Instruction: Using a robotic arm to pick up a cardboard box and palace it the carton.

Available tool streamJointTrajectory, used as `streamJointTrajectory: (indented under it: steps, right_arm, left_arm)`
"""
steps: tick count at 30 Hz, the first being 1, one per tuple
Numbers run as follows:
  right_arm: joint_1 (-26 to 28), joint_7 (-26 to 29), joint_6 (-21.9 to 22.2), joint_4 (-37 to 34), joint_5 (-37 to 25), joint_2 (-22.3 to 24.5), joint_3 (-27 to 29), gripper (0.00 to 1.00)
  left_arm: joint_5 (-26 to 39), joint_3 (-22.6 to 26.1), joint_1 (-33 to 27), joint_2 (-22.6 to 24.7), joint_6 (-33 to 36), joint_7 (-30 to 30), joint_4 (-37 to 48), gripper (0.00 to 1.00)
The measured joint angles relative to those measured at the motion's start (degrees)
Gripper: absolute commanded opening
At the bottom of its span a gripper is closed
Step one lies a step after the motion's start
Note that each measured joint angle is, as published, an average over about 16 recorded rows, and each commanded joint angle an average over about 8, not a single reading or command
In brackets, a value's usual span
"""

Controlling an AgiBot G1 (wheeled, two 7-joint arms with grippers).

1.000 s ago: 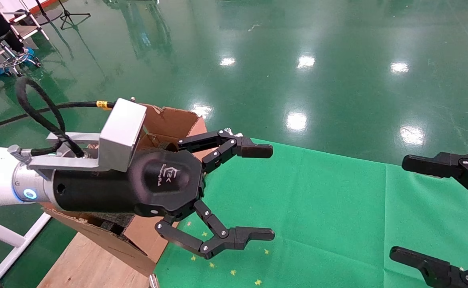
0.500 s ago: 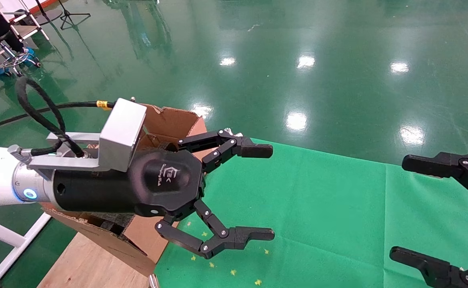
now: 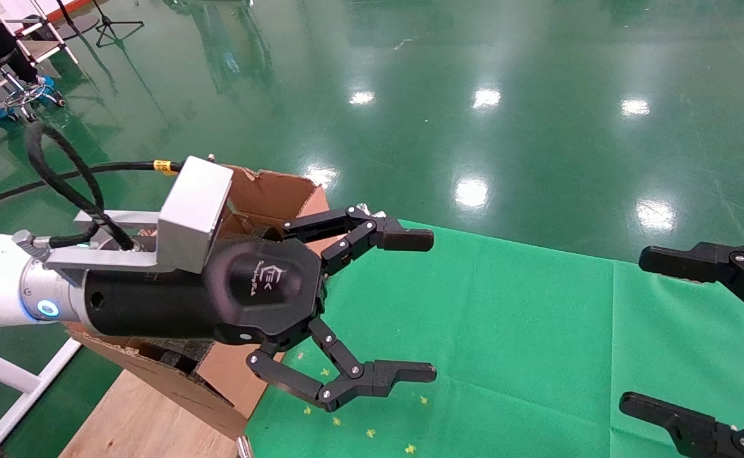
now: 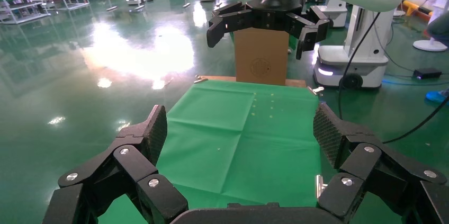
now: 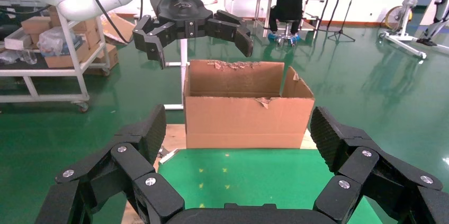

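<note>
Nothing has shifted: the left gripper (image 3: 432,305) still hovers, jaws spread and empty, beside the carton (image 5: 249,105); right gripper (image 3: 636,331) likewise released.

No change is recorded across the views. Left gripper (image 3: 426,305): held above the carton (image 3: 270,191) at the table's left edge, jaws spread, as before. Right gripper (image 3: 648,331): unmoved at the right edge, jaws spread.

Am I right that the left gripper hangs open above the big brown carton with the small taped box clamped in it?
Not quite: the left gripper hangs open above the large brown corrugated carton, but it is empty, as the head view shows.
</note>
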Motion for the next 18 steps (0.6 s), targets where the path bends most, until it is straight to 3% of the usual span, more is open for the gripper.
streamJointTrajectory:
  steps: [18]
  right_arm:
    - [0.00, 0.00, 0.00, 0.00, 0.00, 0.00, 0.00, 1.00]
  left_arm:
    - [0.00, 0.00, 0.00, 0.00, 0.00, 0.00, 0.00, 1.00]
